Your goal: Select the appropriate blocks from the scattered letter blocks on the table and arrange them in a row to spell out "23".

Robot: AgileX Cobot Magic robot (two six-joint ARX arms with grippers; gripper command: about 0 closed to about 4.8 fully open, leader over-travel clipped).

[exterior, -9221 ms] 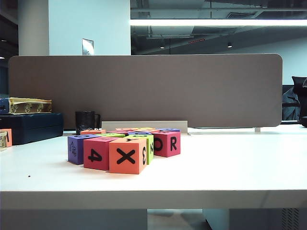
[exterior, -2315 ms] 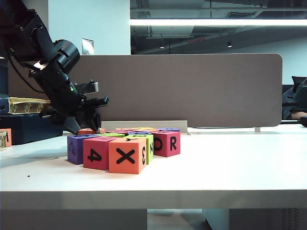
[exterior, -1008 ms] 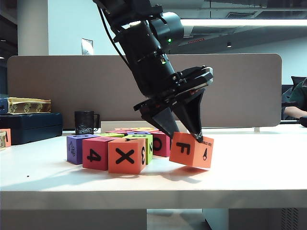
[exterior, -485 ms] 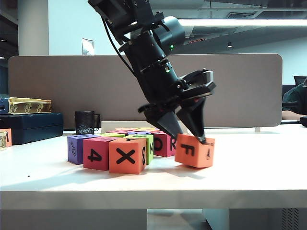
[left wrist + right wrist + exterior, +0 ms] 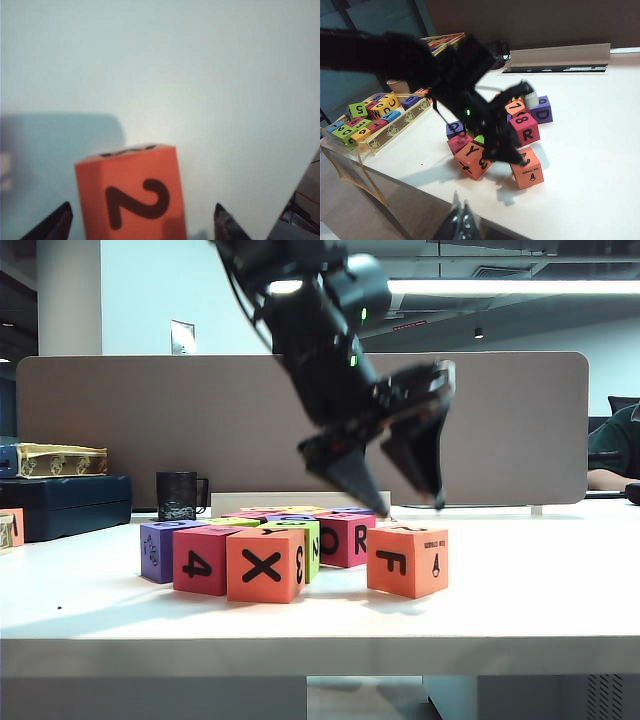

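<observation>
One orange block (image 5: 407, 560) stands flat on the table (image 5: 520, 590), just to the right of the cluster of letter blocks (image 5: 260, 550) and apart from it. Its face toward the left wrist camera shows the digit 2 (image 5: 137, 202), while the exterior view sees an F on its front. The left gripper (image 5: 400, 502) hangs just above this block with its fingers spread wide, one on each side, and it holds nothing. The right gripper (image 5: 461, 222) is raised well above the near edge of the table, away from the cluster; its fingertips look pressed together and nothing is between them.

I judge that the block with 2 is placed, so the step in hand is to leave it cleanly. The left gripper should rise straight up before it travels toward the cluster, so that no finger catches a corner and turns the block. Some free table must be kept beside this block, on the side where the 3 will stand.
</observation>
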